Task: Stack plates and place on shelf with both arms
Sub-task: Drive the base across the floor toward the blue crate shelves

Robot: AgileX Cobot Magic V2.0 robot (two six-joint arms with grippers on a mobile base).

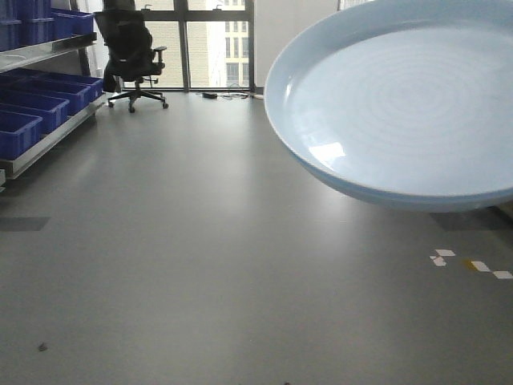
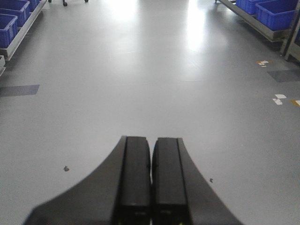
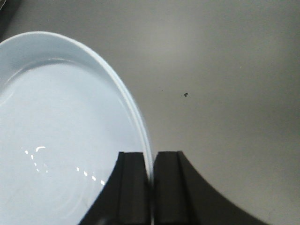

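**Item: one pale blue plate, held in the air by its rim**

- Plate (image 1: 401,104): round, shallow and glossy, with a low upturned rim. It hangs at the upper right of the front view, slightly tilted, with its hollow side towards the camera. It is well clear of the floor beneath it.
- Right gripper (image 3: 151,187): its black fingers are clamped on the plate's rim, one on the inner face and one on the outer.
- Left gripper (image 2: 151,180): its black fingers are pressed together with nothing between them, above the floor.
- Floor (image 1: 200,241): grey and smooth, with white and yellow tape marks (image 1: 473,265) below the plate.
- Rack (image 1: 48,132): at the far left, loaded with blue bins (image 1: 32,104).
- Office chair (image 1: 132,52): black, standing by the windows (image 1: 212,44) at the far end.
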